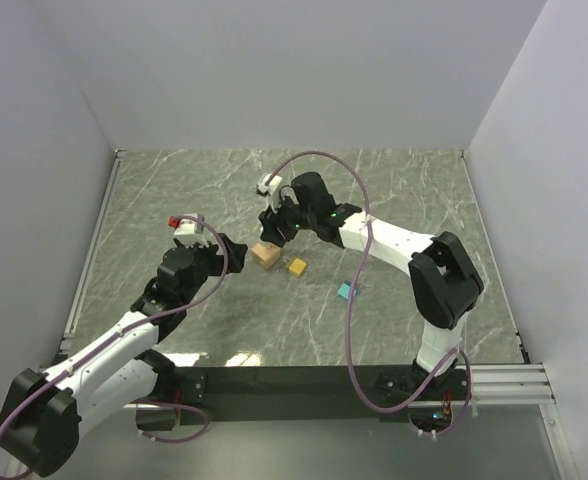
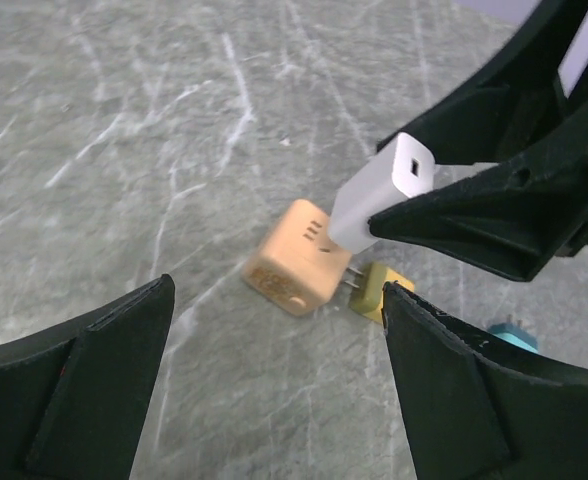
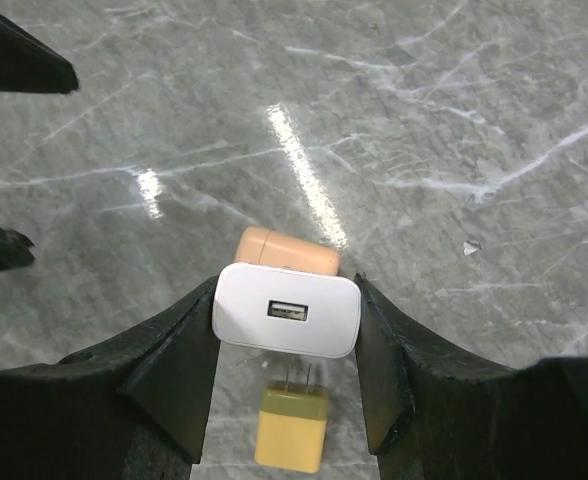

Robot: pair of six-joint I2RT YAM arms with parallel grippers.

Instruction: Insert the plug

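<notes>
The right gripper (image 3: 287, 298) is partly closed on the white plug (image 3: 319, 322), one black finger (image 3: 179, 370) pressed against each of its short sides. The plug hangs upright, with a small USB slot in the end facing up toward the wrist; its other end is hidden. It sits directly over the tan block (image 2: 292, 262), which lies on the table (image 1: 394, 190) around the middle. From the left wrist view the plug's lower end meets the block's top right corner, though I cannot tell whether the two actually touch. The block's upper face shows a few short dark slots.

Just right of the block and a little nearer lies a yellow plug (image 3: 292, 428), flat on the table, its two metal prongs pointing toward the block. Further right and nearer again is a small teal piece (image 1: 345, 291).

The left gripper (image 2: 279, 300) is spread wide with nothing between its fingers (image 2: 94, 360). It is well above the table just left of the block, facing it.
</notes>
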